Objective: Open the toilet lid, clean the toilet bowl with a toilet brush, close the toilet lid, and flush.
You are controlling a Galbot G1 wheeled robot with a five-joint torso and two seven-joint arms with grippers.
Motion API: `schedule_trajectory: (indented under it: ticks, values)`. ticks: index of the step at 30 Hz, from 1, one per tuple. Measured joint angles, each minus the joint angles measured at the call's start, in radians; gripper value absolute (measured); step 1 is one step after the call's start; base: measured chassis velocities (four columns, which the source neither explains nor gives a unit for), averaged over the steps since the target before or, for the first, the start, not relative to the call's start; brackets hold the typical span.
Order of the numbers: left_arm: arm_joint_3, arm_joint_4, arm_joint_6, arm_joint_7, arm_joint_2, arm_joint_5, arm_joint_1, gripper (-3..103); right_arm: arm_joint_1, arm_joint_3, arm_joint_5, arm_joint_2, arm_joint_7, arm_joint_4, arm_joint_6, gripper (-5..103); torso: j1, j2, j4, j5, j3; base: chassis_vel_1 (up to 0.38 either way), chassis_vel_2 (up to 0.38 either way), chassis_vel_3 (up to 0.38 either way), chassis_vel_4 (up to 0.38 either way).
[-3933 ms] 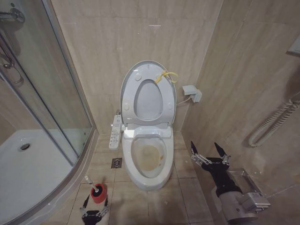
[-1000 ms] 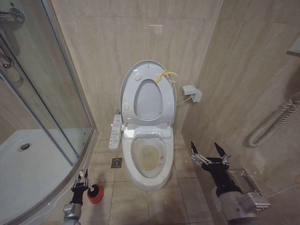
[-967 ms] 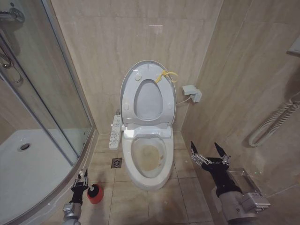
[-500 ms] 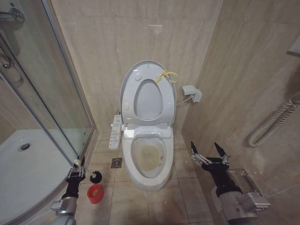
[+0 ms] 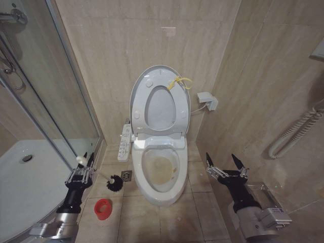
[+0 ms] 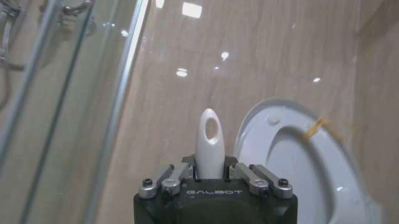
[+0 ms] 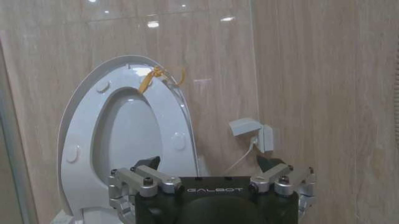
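- My left gripper [image 5: 81,167] sits left of the toilet bowl [image 5: 160,172], beside the curved shower enclosure [image 5: 45,126], with its jaws clamped on the pale handle of the toilet brush [image 5: 115,183].
- In the left wrist view I see the gripper [image 6: 210,179] with the handle's rounded end, pierced by an oval hole, standing up between the jaws; the brush [image 6: 209,140] shaft and head are hidden below the gripper body there.
- From the head view the brush slants down from the gripper toward the bowl, its black bristle head hanging above the floor, just beside the bowl's left flank and a small floor drain [image 5: 126,175].
- The red holder cup [image 5: 103,208] stands on the floor tiles below the bristle head, left of the bowl, apart from the brush.
- The button-panel arm [image 5: 123,142] sits at the bowl's left rear.
- The bowl is open, a yellowish-brown stain showing inside.
- The toilet lid [image 5: 160,101] stands upright against the wall behind the bowl, seat ring raised against it, yellow cord [image 5: 179,82] at its top edge.
- My right gripper [image 5: 226,164] hovers right of the bowl, jaws spread wide, holding nothing, touching nothing.
- In the right wrist view I see that gripper [image 7: 212,170] pointing toward the raised lid [image 7: 124,140]; a wall fitting [image 7: 252,133] with a cable sits right of the lid.
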Motion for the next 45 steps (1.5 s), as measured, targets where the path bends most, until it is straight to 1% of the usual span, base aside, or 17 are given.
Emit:
schedule_trajectory:
  ticks: [1, 3, 6, 8, 14, 19, 22, 24, 27, 30, 33, 35, 37, 38, 41, 42, 45]
  values:
    - [0.0, 0.0, 0.0, 0.0, 0.0, 0.0, 0.0, 26, 0.0, 0.0, 0.0, 0.0, 0.0, 0.0, 0.0, 100, 0.0, 0.0, 0.0, 0.0, 0.0, 0.0, 0.0, 0.0, 0.0]
    - [0.022, 0.024, 0.015, 0.013, 0.061, -0.057, -0.075, 26, 0.0, 0.0, 0.0, 0.0, 0.0, 0.0, 0.0, 100, 0.0, 0.0, -0.0006, -0.0002, 0.0, 0.0, 0.0, 0.0, 0.0]
    - [0.038, 0.053, 0.025, 0.023, 0.092, -0.075, -0.126, 26, 0.0, 0.0, 0.0, 0.0, 0.0, 0.0, 0.0, 100, 0.0, 0.0, -0.0008, -0.0002, 0.0, 0.0, 0.0, 0.0, 0.0]
    - [0.077, 0.105, 0.056, 0.033, 0.136, -0.092, -0.218, 26, 0.0, 0.0, 0.0, 0.0, 0.0, 0.0, 0.0, 100, 0.0, 0.0, -0.0005, -0.0003, 0.0, 0.0, 0.0, 0.0, 0.0]
    - [0.145, 0.176, 0.095, 0.035, 0.177, -0.091, -0.328, 26, 0.0, 0.0, 0.0, 0.0, 0.0, 0.0, 0.0, 100, 0.0, 0.0, -0.0003, -0.0003, 0.0, 0.0, 0.0, 0.0, 0.0]
    - [0.215, 0.237, 0.098, 0.052, 0.207, -0.107, -0.415, 26, 0.0, 0.0, 0.0, 0.0, 0.0, 0.0, 0.0, 100, 0.0, 0.0, -0.0002, -0.0004, 0.0, 0.0, 0.0, 0.0, 0.0]
    - [0.267, 0.304, 0.093, 0.067, 0.214, -0.124, -0.508, 26, 0.0, 0.0, 0.0, 0.0, 0.0, 0.0, 0.0, 100, 0.0, 0.0, -0.0003, 0.0, 0.0, 0.0, 0.0, 0.0, 0.0]
    - [0.3, 0.348, 0.086, 0.077, 0.21, -0.14, -0.561, 26, 0.0, 0.0, 0.0, 0.0, 0.0, 0.0, 0.0, 100, 0.0, 0.0, -0.0005, -0.0002, 0.0, 0.0, 0.0, 0.0, 0.0]
    - [0.328, 0.361, 0.088, 0.078, 0.202, -0.155, -0.597, 26, 0.0, 0.0, 0.0, 0.0, 0.0, 0.0, 0.0, 100, 0.0, 0.0, -0.0003, -0.0001, 0.0, 0.0, 0.0, 0.0, 0.0]
    - [0.346, 0.339, 0.102, 0.074, 0.198, -0.172, -0.607, 26, 0.0, 0.0, 0.0, 0.0, 0.0, 0.0, 0.0, 100, 0.0, 0.0, -0.0003, -0.0001, 0.0, 0.0, 0.0, 0.0, 0.0]
    - [0.372, 0.275, 0.128, 0.063, 0.2, -0.211, -0.606, 26, 0.0, 0.0, 0.0, 0.0, 0.0, 0.0, 0.0, 100, 0.0, 0.0, -0.0002, 0.0001, 0.0, 0.0, 0.0, 0.0, 0.0]
    - [0.4, 0.27, 0.129, 0.061, 0.202, -0.238, -0.616, 26, 0.0, 0.0, 0.0, 0.0, 0.0, 0.0, 0.0, 100, 0.0, 0.0, 0.0002, 0.0002, 0.0, 0.0, 0.0, 0.0, 0.0]
    - [0.448, 0.311, 0.119, 0.066, 0.192, -0.27, -0.658, 26, 0.0, 0.0, 0.0, 0.0, 0.0, 0.0, 0.0, 100, 0.0, 0.0, 0.0001, 0.0002, 0.0, 0.0, 0.0, 0.0, 0.0]
    - [0.448, 0.311, 0.119, 0.066, 0.192, -0.27, -0.658, 26, 0.0, 0.0, 0.0, 0.0, 0.0, 0.0, 0.0, 100, 0.0, 0.0, 0.0001, 0.0002, 0.0, 0.0, 0.0, 0.0, 0.0]
    - [0.545, 0.434, 0.055, 0.084, 0.129, -0.348, -0.752, 26, 0.0, 0.0, 0.0, 0.0, 0.0, 0.0, 0.0, 100, 0.0, 0.0, -0.0001, 0.0, 0.0, 0.0, 0.0, 0.0, 0.0]
    - [0.545, 0.434, 0.055, 0.084, 0.129, -0.348, -0.752, 26, 0.0, 0.0, 0.0, 0.0, 0.0, 0.0, 0.0, 100, 0.0, 0.0, -0.0001, 0.0, 0.0, 0.0, 0.0, 0.0, 0.0]
    - [0.626, 0.59, 0.002, 0.1, 0.018, -0.368, -0.853, 26, 0.0, 0.0, 0.0, 0.0, 0.0, 0.0, 0.0, 100, 0.0, 0.0, -0.0007, 0.0, 0.0, 0.0, 0.0, 0.0, 0.0]
